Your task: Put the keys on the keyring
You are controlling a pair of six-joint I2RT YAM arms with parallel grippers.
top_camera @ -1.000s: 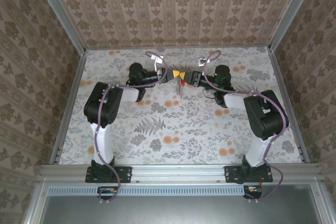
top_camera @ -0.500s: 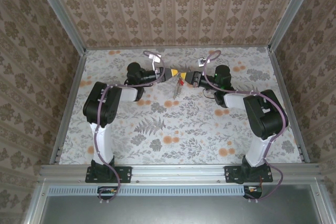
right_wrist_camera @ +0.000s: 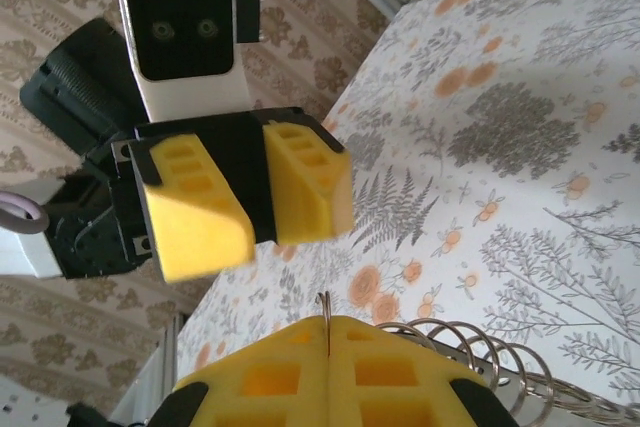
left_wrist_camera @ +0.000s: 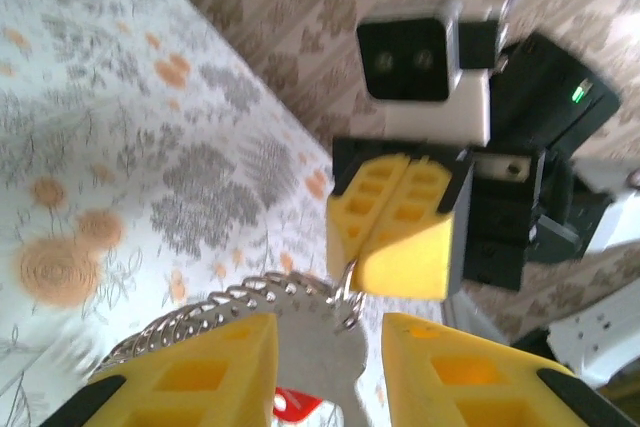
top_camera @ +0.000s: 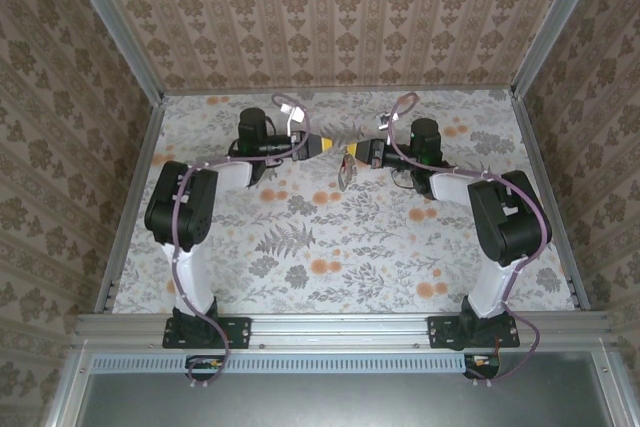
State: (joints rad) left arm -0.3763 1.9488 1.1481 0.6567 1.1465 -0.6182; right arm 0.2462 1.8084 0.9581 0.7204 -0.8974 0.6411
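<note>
The right gripper (right_wrist_camera: 328, 342) is pressing its pads together on a thin wire loop (right_wrist_camera: 325, 309), and the keyring (top_camera: 343, 175) is hanging from there above the desk (top_camera: 300, 247), between the two arms, with a silver coil (left_wrist_camera: 235, 299) beside it. The left gripper (left_wrist_camera: 330, 327) is opening, gripping nothing. The red key (left_wrist_camera: 298, 407) is showing low between its fingers. I think the left gripper should be opening to let go of the keyring, while the right one is holding firm.

Two end effectors (left_wrist_camera: 325, 367) (left_wrist_camera: 385, 247), one keyring (left_wrist_camera: 225, 302), one red key (left_wrist_camera: 300, 407)
</note>
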